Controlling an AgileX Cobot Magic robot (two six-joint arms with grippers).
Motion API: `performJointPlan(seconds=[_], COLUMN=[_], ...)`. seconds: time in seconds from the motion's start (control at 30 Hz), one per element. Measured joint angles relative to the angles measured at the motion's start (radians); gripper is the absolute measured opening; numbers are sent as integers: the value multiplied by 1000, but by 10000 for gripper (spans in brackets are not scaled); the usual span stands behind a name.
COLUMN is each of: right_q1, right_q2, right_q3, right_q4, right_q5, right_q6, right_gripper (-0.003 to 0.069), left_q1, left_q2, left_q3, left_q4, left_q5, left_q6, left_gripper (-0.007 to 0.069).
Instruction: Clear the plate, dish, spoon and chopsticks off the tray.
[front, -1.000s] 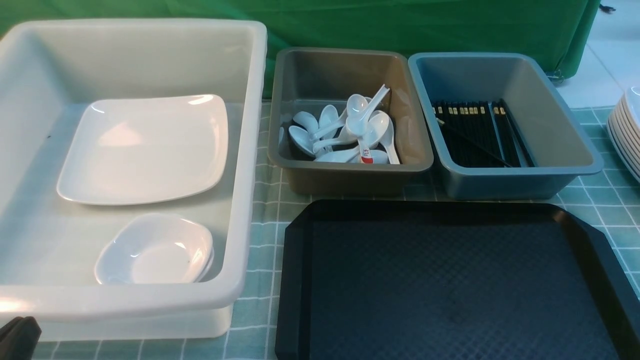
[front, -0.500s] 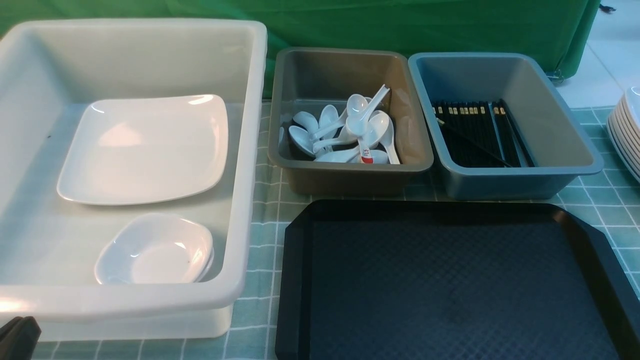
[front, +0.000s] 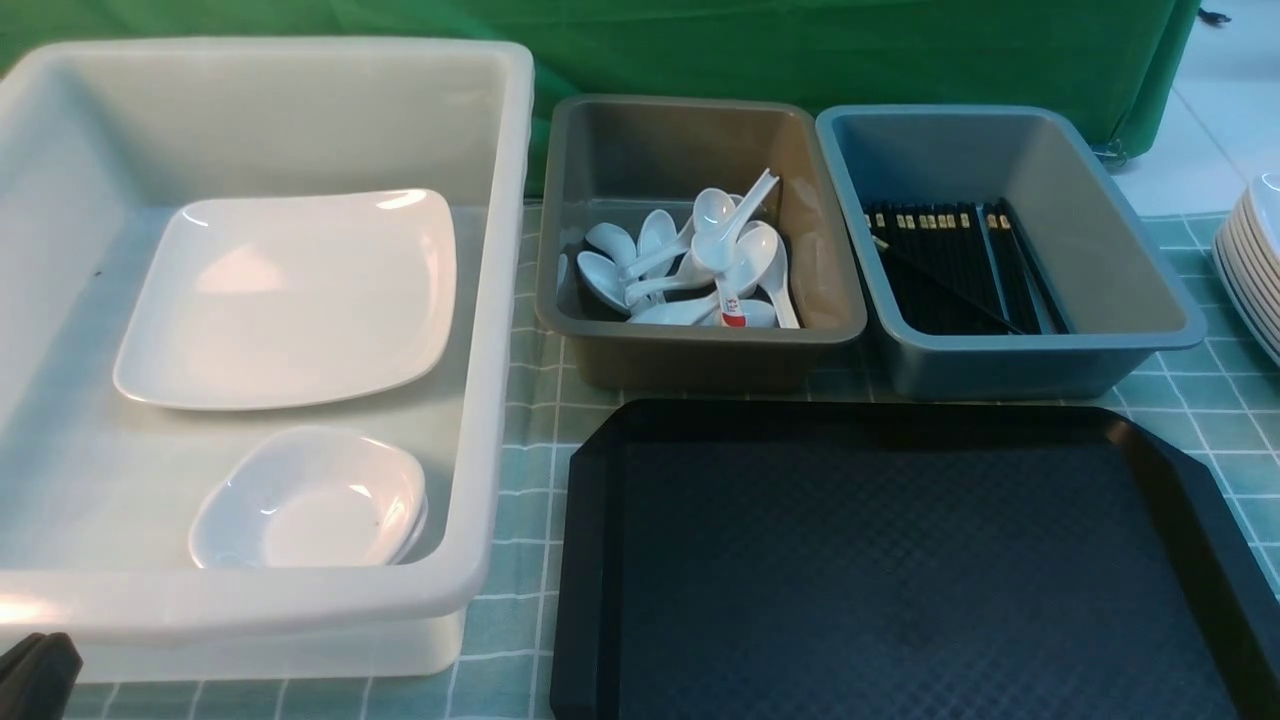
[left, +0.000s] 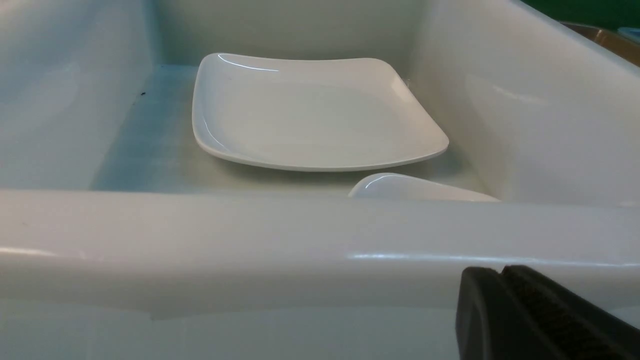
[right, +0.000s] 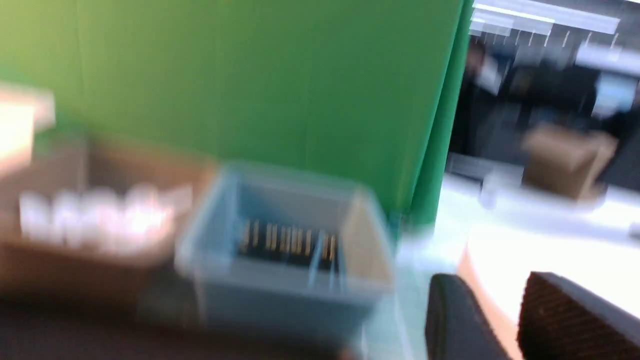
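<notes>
The left gripper is sitting low at the near left corner, just outside the white tub, its fingers pressed together and holding nothing. The right gripper is showing only in its own blurred wrist view, raised and facing the bins, its fingers standing apart with nothing between them.

The tray is lying bare on the checked cloth, its long side running left to right. The plate is lying flat in the white tub, with small dishes stacked nearer the robot. The spoons are lying jumbled in the brown bin, handles pointing different ways. The chopsticks are lying in the blue bin, mostly pointing away from the robot, one crossing diagonally.
</notes>
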Motion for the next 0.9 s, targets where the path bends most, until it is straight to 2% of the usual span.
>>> performJointPlan(seconds=[0.1, 0.17, 0.23, 0.9], right_q1=[0, 0, 0, 0], right_q2=[-14, -42, -59, -65], right_q3=[127, 154, 164, 164], right_q4=[0, -2, -11, -26], right_q5=[26, 153, 195, 207], right_q6=[-7, -8, -16, 7], right_gripper=[240, 240, 240, 240], left_q1=[0, 0, 0, 0], left_q2=[0, 0, 0, 0], left_q3=[0, 0, 0, 0], left_q4=[0, 0, 0, 27], left_q5=[0, 0, -1, -1], left_q6=[0, 0, 0, 1], left_gripper=[12, 12, 12, 12])
